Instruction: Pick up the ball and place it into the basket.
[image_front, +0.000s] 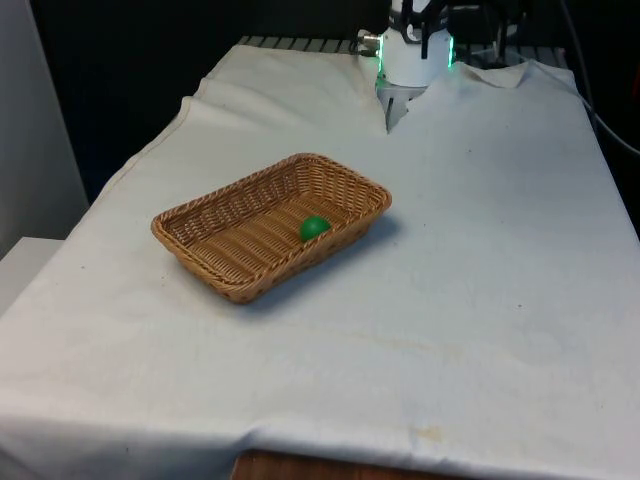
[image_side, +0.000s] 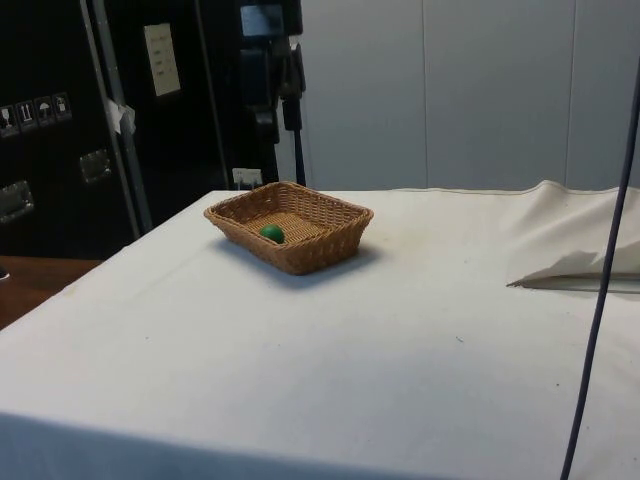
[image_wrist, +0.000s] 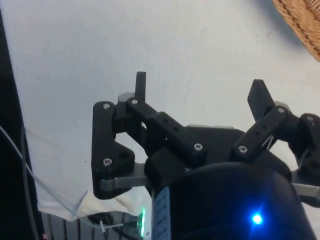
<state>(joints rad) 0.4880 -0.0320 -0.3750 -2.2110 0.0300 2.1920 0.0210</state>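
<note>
A small green ball (image_front: 314, 228) lies inside the woven wicker basket (image_front: 345, 176), close to its wall on the front view's right. The side view shows the ball (image_side: 271, 233) resting on the floor of the basket (image_side: 322, 246). My gripper (image_wrist: 200, 92) is open with nothing between its black fingers (image_wrist: 141, 86). It hovers above bare white cloth, well apart from the basket, of which one corner (image_wrist: 300, 20) shows in the wrist view.
The white cloth bunches into a raised fold (image_side: 570, 255) near the robot's end of the table. A dark cable (image_side: 600, 250) hangs across the side view. The table's near wooden edge (image_front: 330, 468) peeks out under the cloth.
</note>
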